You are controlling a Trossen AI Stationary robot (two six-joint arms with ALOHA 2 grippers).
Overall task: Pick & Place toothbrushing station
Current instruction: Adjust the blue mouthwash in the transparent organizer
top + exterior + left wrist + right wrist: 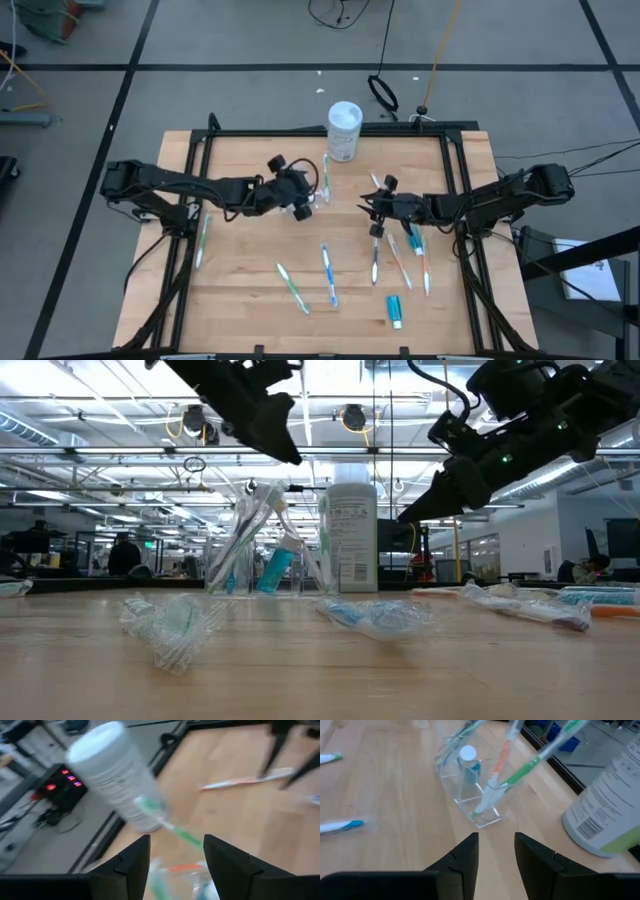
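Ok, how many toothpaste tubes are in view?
3. Two tubes lie flat on the table on the right arm's side; the other tube stands cap up in the clear holder. Others may be hidden.

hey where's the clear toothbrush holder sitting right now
In the high view the clear toothbrush holder stands toward the table's back middle, just in front of the white tub, right beside the left end effector.
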